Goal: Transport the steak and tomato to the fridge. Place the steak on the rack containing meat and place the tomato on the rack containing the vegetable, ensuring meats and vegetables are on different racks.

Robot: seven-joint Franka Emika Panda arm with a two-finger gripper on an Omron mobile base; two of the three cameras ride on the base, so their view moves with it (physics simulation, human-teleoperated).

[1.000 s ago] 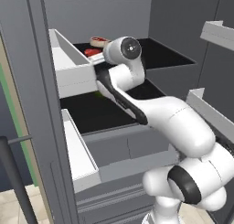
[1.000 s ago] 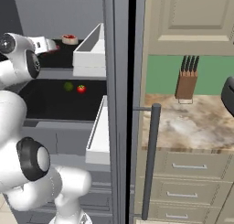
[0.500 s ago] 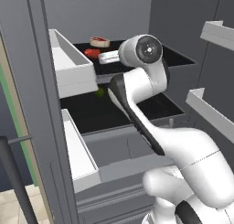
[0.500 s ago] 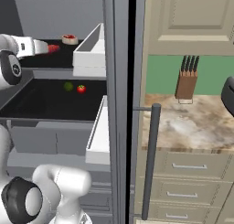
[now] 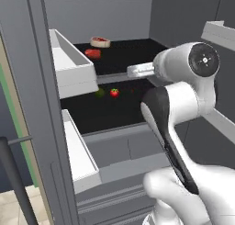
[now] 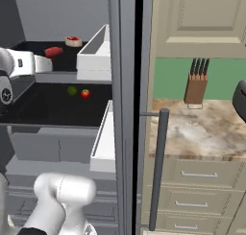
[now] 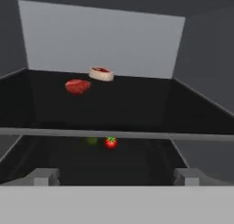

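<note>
Steak (image 5: 92,53) lies on the upper rack (image 5: 137,54) beside another meat cut (image 5: 100,42); tomato (image 5: 114,92) sits on the lower rack (image 5: 105,114) by a green vegetable (image 5: 100,92).

Right base view: the arm has drawn back from the fridge.

Hand view: the hand (image 7: 115,177) is spread wide, empty; both items look placed.

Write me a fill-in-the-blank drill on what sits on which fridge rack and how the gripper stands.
1. The tomato lies on the ____ of the two black racks.
2. The steak lies on the ____ rack, near a round piece of meat.
3. Beside the tomato lies a ____ vegetable.
4. The gripper is ____ and holds nothing.

Missing words: lower; upper; green; open
</note>
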